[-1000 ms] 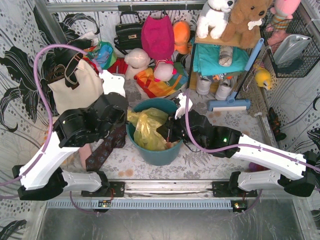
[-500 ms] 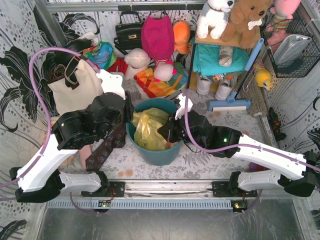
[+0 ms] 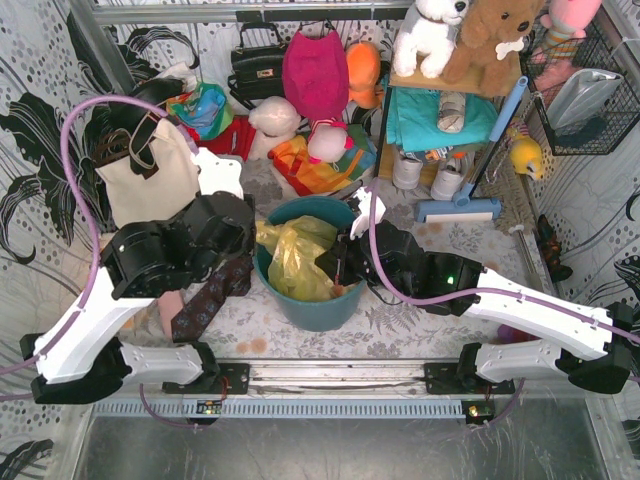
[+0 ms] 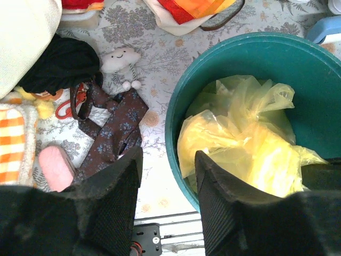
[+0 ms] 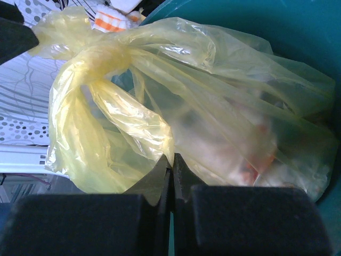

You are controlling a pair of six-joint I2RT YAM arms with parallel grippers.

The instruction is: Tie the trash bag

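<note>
Right tool — tight on trash bag

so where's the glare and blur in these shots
Right wrist view: white glints on the trash bag film, contents hazy behind it, right gripper a dark, featureless block. Left wrist view: bag and bucket crisp, left gripper soft and underlit. Top view: even light, sharp throughout.

You have white walls printed with black swirls and dots on either side, a tabletop under a grey floral cloth, a small wooden shelf at back right, a wire basket beside it, in even bright light
</note>
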